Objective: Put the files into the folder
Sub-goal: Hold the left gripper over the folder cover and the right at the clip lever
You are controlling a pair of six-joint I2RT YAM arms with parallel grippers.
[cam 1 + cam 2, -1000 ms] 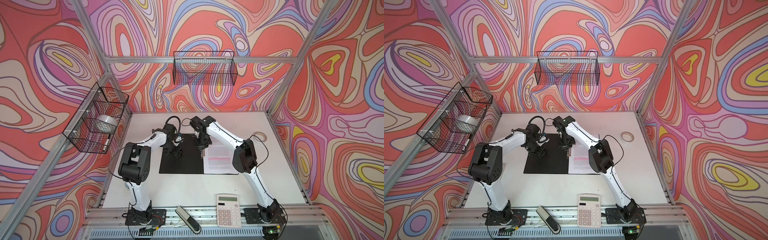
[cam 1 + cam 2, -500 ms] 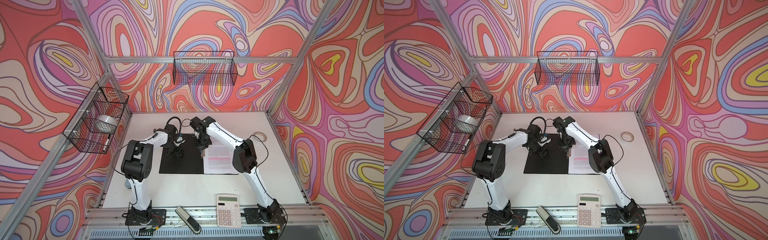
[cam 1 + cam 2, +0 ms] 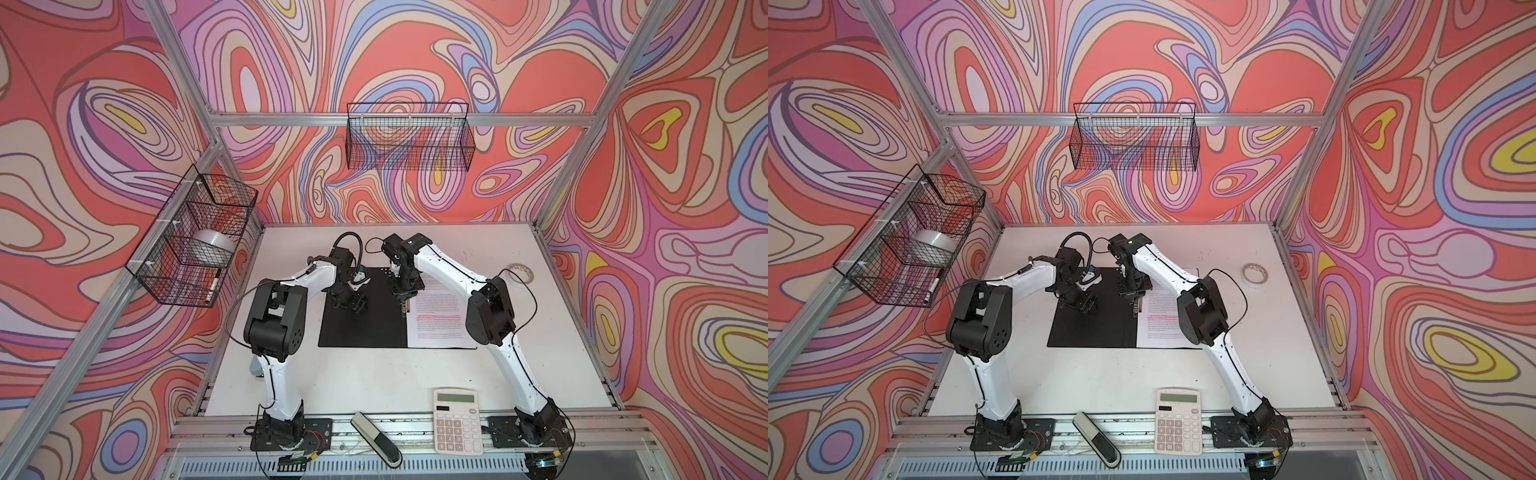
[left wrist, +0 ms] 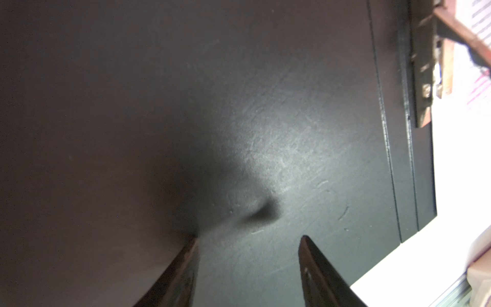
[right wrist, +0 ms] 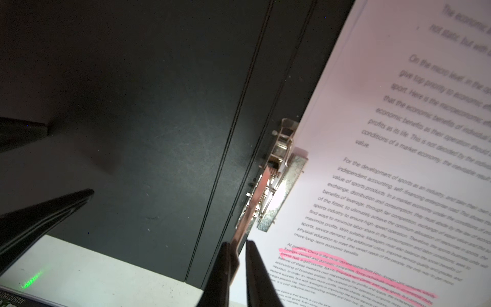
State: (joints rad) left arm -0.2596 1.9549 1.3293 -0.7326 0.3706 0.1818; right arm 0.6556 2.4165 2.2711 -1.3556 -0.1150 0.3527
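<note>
The folder lies open on the table, black inside up. The files, white sheets with pink-highlighted text, lie on its right half with their edge under the metal spine clip. My right gripper is shut on the clip's thin lever, beside the files. My left gripper stands open just above the bare left flap, nothing between its fingers.
A white calculator and a black-and-grey stapler sit at the table's front edge. A tape roll lies at the far right. Wire baskets hang on the left wall and the back wall.
The left arm's elbow has swung a little to the right and its gripper has drifted slightly over the left flap. The right arm holds still on the clip.
</note>
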